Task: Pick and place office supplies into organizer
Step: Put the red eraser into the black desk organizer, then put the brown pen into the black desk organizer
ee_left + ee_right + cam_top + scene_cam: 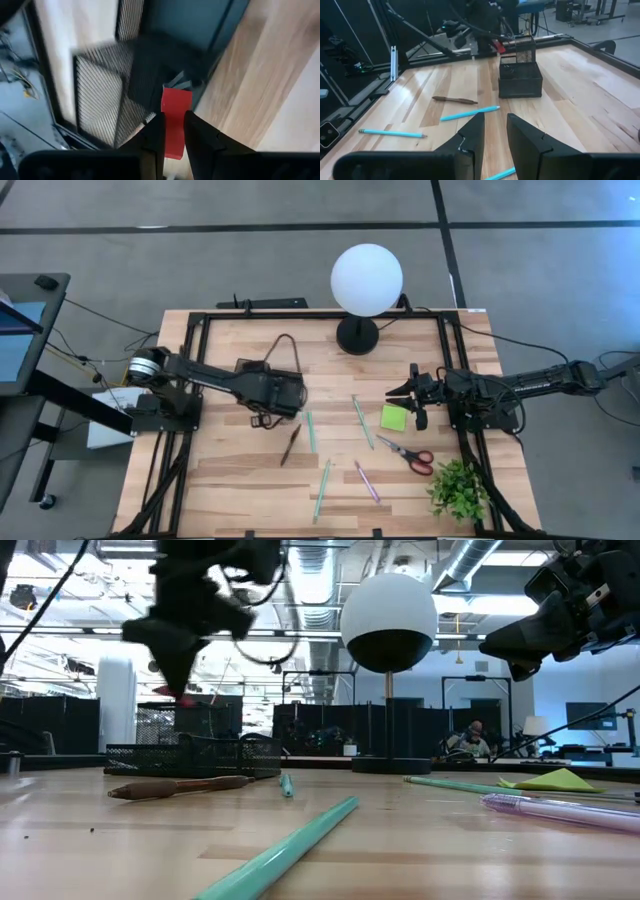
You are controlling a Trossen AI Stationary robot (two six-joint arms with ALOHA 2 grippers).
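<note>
**Mara:** High view first: where did the two arms sit?

**Jon:** The left gripper (283,393) hung over the black mesh organizer (272,418), which stood on the left half of the wooden table (230,470). The right gripper (407,402) hovered just beside the lime-green sticky pad (393,417), not touching it.

**Mara:** Did the left one carry anything?

**Jon:** It did. In the left wrist view its fingers (155,132) were pressed against both sides of the small red block (175,120), with the organizer's mesh wall (97,95) directly beyond. The right wrist view also showed the red block (498,46) raised above the organizer (520,75).

**Mara:** And the right one?

**Jon:** Its fingers (472,135) stood a narrow gap apart with nothing between them.

**Mara:** What lay loose on the table?

**Jon:** The red-handled scissors (408,454) lay near the green plant (459,490). A brown pen (290,444) lay just beside the organizer, with a teal pen (311,431) next to it. Another green pen (362,421) lay just left of the sticky pad, a third teal pen (322,488) and a pink pen (366,481) nearer the front edge. The white globe lamp (366,280) stood at the back.
</note>
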